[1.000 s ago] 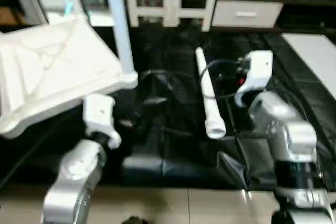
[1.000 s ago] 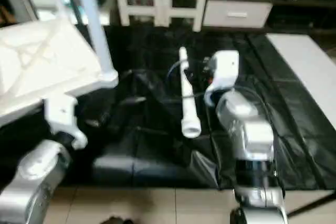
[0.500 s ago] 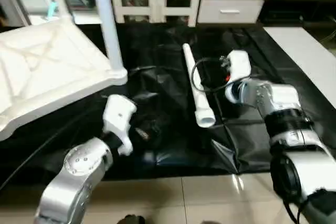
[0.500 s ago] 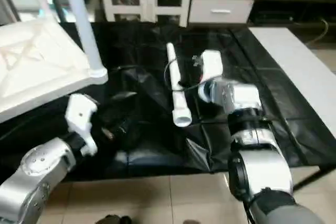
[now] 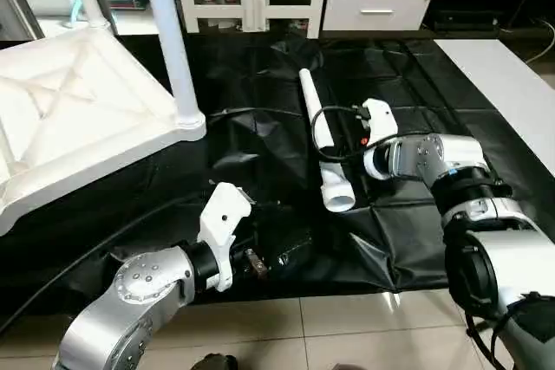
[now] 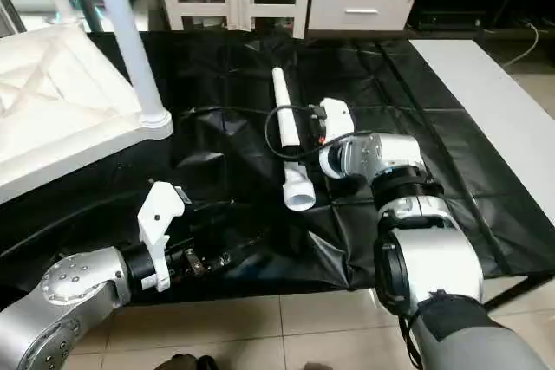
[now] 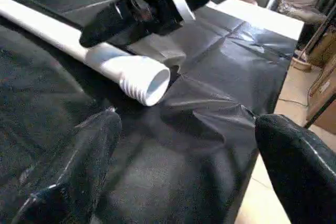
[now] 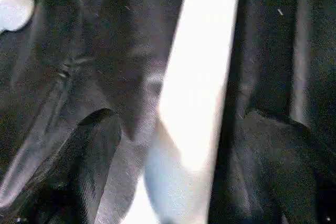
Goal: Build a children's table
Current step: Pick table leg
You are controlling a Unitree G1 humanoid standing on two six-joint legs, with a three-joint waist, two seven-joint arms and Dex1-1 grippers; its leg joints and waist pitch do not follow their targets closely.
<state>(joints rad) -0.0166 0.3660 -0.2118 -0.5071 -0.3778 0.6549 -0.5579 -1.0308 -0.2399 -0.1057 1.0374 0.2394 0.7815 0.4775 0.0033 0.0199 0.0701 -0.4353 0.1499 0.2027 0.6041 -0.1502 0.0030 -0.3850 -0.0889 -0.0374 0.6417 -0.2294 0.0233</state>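
On the black sheet (image 5: 260, 84) ahead of the robot, head views: a loose white leg (image 5: 323, 140) lies pointing away, its wide ribbed end nearest the robot. The tabletop (image 5: 78, 119) sits at far left, underside up, cross ribs showing, tilted, with one leg (image 5: 169, 32) standing upright in its near corner socket. The right gripper (image 5: 340, 146) is at the loose leg's middle, just beside or over it; whether its fingers touch the leg I cannot tell from here. A second ago that arm was bent up with the gripper above and right of the leg; now the forearm lies stretched low across the sheet. The left gripper (image 5: 276, 257) is low over the sheet near its front edge, short of the leg's ribbed end; earlier it hung up under the tabletop's edge. The camera has also tipped, so the whole scene sits differently.

Left wrist view: both black fingers (image 7: 73, 177) spread wide, nothing between them but crumpled sheet. Beyond them the leg's open ribbed end (image 7: 142, 80), and the right gripper's dark fingers over the leg behind it.

Right wrist view: fingers (image 8: 79, 166) spread wide, one either side of the white leg (image 8: 194, 103), which runs up between them. No contact can be made out.
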